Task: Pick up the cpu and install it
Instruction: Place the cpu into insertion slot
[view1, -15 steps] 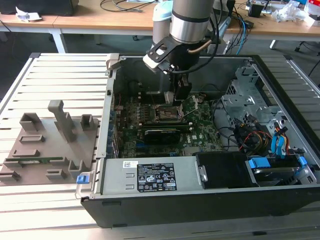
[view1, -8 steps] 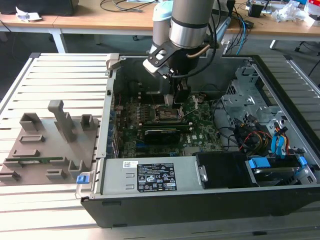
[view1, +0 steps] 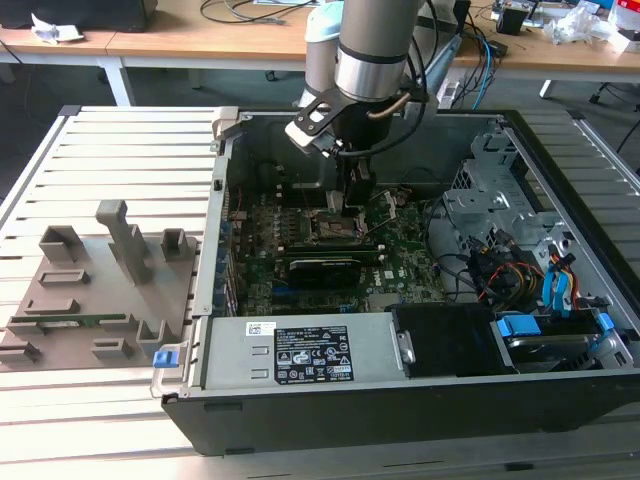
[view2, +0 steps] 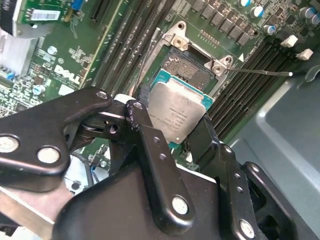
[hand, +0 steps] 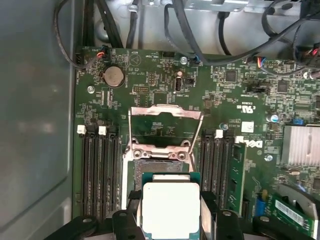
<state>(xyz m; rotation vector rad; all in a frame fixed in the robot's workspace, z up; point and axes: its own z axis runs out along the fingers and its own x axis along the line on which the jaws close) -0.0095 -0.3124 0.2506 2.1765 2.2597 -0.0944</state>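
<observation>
Second wrist view: the gripper (view2: 172, 132) is clamped on the cpu (view2: 177, 111), with one black finger (view2: 147, 142) against each opposite edge. The cpu hangs metal top up over the near edge of the open socket (view2: 189, 70); contact cannot be determined. Beyond, the green motherboard (view2: 65, 65) lies inside the computer case (view1: 400, 412), as seen in the exterior view.

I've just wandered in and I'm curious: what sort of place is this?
Probably a robotics lab or workshop: a robot arm reaches into an open computer case on a slatted metal table, with cable-strewn wooden desks behind.
</observation>
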